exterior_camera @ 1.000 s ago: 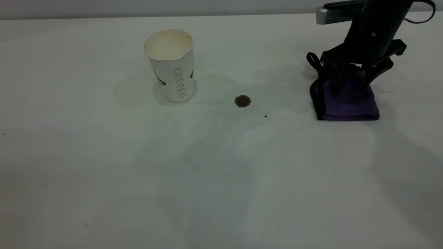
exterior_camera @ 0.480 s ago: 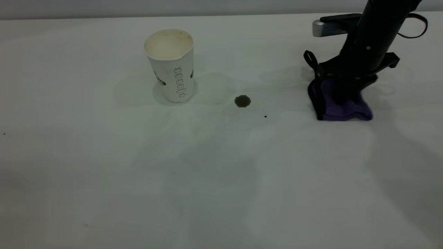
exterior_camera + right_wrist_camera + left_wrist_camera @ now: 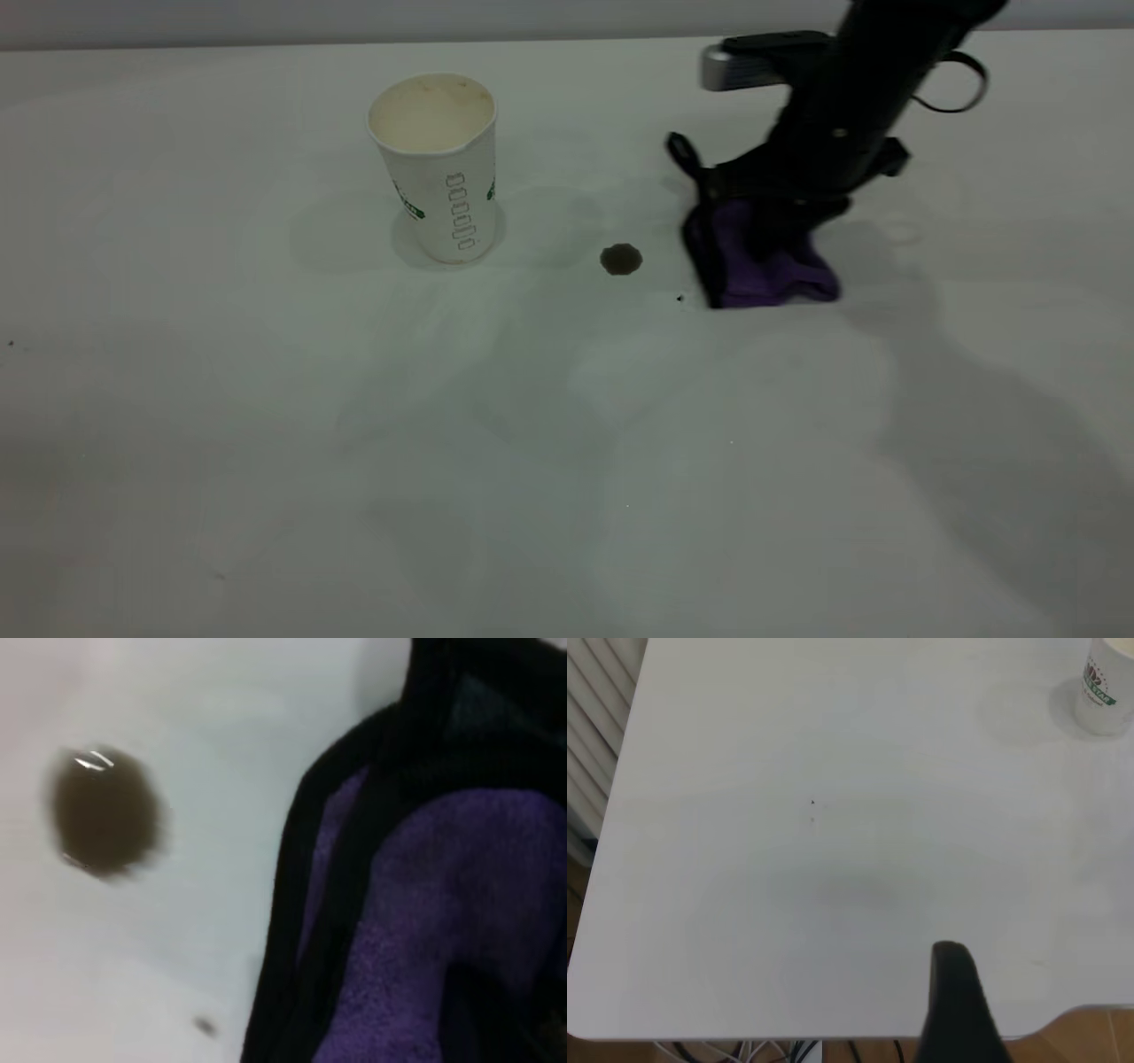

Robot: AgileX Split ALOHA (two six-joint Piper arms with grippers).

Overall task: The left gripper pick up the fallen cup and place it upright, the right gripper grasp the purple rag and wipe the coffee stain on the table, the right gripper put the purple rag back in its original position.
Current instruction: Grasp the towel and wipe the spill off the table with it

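Dragged leftward, the purple rag (image 3: 766, 266) nears the coffee stain (image 3: 621, 259).

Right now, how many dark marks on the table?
At least 3: the coffee stain between the cup and the purple rag, a tiny black speck by the rag's edge, and another at the table's far left. The rag may hide more.

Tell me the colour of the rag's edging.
Black, running round the purple rag held by the right gripper; the right wrist view shows it best.
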